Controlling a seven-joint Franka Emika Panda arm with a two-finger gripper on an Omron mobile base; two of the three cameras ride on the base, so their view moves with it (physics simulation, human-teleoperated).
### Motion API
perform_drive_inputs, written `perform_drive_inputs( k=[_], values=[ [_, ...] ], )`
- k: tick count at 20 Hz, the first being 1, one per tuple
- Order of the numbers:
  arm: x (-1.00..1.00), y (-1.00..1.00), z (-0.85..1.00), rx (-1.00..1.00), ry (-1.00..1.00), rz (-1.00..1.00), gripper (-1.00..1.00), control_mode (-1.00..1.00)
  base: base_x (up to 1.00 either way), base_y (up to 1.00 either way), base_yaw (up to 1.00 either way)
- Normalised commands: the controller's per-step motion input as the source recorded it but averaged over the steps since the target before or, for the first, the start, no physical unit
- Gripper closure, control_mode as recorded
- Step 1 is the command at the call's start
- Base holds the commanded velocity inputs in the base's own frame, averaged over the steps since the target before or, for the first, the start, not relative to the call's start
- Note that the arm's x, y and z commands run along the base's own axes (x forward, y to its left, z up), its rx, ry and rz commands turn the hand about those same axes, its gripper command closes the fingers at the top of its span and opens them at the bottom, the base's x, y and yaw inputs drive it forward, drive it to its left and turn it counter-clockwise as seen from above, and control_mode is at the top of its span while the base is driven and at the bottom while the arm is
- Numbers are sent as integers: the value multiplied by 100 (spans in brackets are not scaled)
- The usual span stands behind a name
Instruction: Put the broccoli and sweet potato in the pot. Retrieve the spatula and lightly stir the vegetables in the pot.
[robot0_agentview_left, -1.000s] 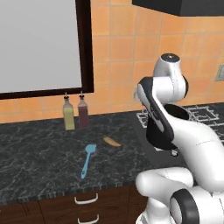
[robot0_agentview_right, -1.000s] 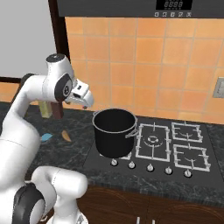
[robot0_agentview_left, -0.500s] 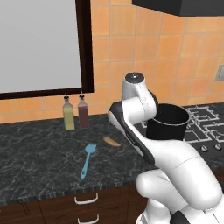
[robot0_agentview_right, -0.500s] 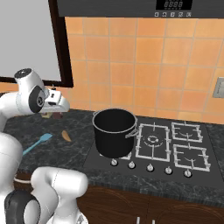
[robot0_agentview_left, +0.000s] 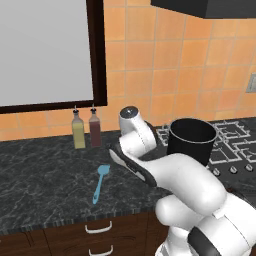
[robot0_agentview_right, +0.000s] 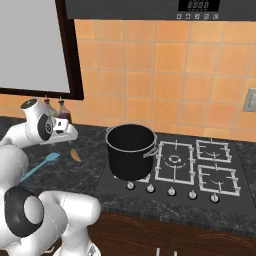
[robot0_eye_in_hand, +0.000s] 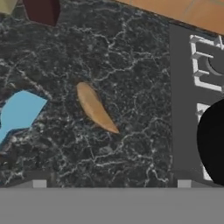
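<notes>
Left base view: the slim light blue spatula (robot0_agentview_left: 100, 182) lies flat on the dark marbled stone surface (robot0_agentview_left: 40, 175), head toward the wall, handle toward the front edge. Behind it, against the orange tiled wall, stand a yellow-filled glass bottle (robot0_agentview_left: 78, 130) and a dark red glass bottle (robot0_agentview_left: 95, 128), side by side below the dark-framed window. The tall black cylindrical pot (robot0_agentview_left: 191, 140) sits on the near left burner of the black gas hob (robot0_agentview_left: 235, 145). The white arm bends low over the surface between spatula and pot, its wrist hiding what lies beneath it.

Right base view: here the small elongated orange-brown sweet potato (robot0_agentview_right: 75, 155) shows on the surface, between the spatula and the pot and apart from both. The arm reaches in from the left, its hand held above the surface near the bottles; the claw (robot0_agentview_right: 70, 133) points down and toward the sweet potato, and whether it is open or closed cannot be told.

Hand view: the camera looks straight down on the sweet potato, lying bare on the stone with nothing touching it. The spatula's blue head is just beside it on one side, the hob and the pot's black edge on the other. The bases of both bottles sit at the top corner.
</notes>
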Motion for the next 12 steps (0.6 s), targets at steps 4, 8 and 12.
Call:
perform_drive_inputs(
  k=[4,8,12],
  values=[
    [60,2,-49,-5,20,0,-100,-100,0,0,0],
    [75,0,-44,0,34,2,-100,-100,0,0,0],
    [58,13,-51,-1,27,4,-100,-100,0,0,0]
  ],
)
